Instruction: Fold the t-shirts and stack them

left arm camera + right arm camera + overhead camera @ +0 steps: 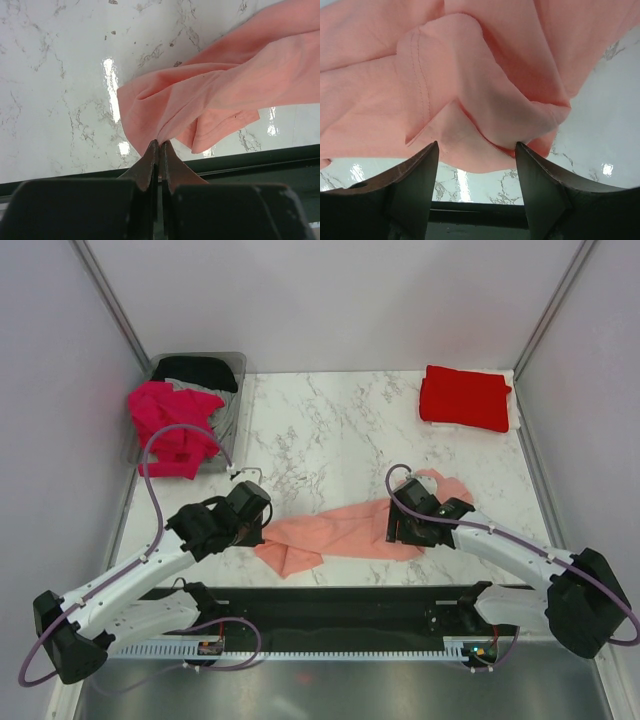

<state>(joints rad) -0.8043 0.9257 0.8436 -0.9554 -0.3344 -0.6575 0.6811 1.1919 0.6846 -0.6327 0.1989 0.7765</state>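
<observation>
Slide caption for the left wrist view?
Left tool shut on an edge of the salmon pink t-shirt over the marble table.

We see a white marble-look tabletop w/ grey veins. Clear grey plastic bin sits approx 10 o'clock. Black rail runs along the 6 o'clock edge.

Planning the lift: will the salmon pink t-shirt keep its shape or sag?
Likely floppy: the salmon pink t-shirt lies bunched in soft folds. Probably sags from the left gripper, which pinches just one edge. Seems light, the cloth looks thin.
</observation>
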